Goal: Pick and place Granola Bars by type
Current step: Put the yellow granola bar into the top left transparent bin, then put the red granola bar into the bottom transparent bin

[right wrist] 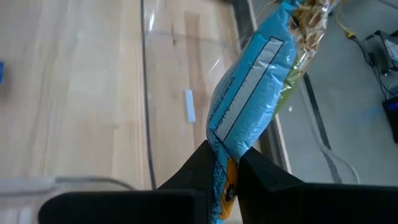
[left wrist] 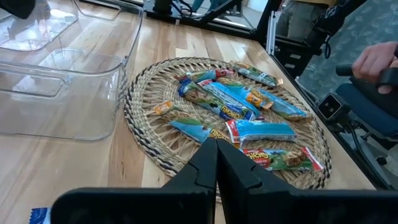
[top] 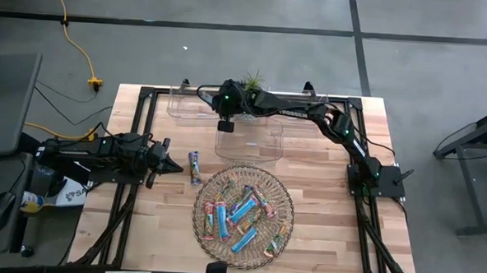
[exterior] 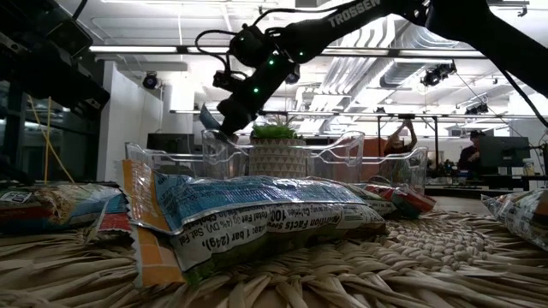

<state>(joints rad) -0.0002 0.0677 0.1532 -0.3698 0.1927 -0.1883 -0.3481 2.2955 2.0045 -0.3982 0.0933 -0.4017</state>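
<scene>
The right gripper (right wrist: 225,163) hangs over the far side of the tabletop (top: 322,230), reaching in above the clear plastic bins (top: 248,137) near the far edge, and its fingers are clamped on one end of a blue-wrapped granola bar (right wrist: 249,99), which hangs free of the wood in the right wrist view with a bin's thin wall just beside it. In the high view the gripper sits above the boundary between the far bin and the nearer one, close to a small potted plant (top: 252,78) at the far rim. The left gripper (top: 162,161) waits well above the left side of the tabletop, its fingers (left wrist: 205,163) pressed together on nothing, pointing toward the round wicker tray (top: 284,196). One loose bar (top: 194,167) lies flat on bare wood between that gripper and the tray, touching neither. The rest of the granola bars (top: 242,212) lie heaped in the tray, blue and orange-red wrappers overlapping, all inside its woven rim. Open wood runs around the tray to the right edge and between the tray and the nearer bin. In the left wrist view a person's hand (left wrist: 376,60) shows beyond the tabletop's edge.
</scene>
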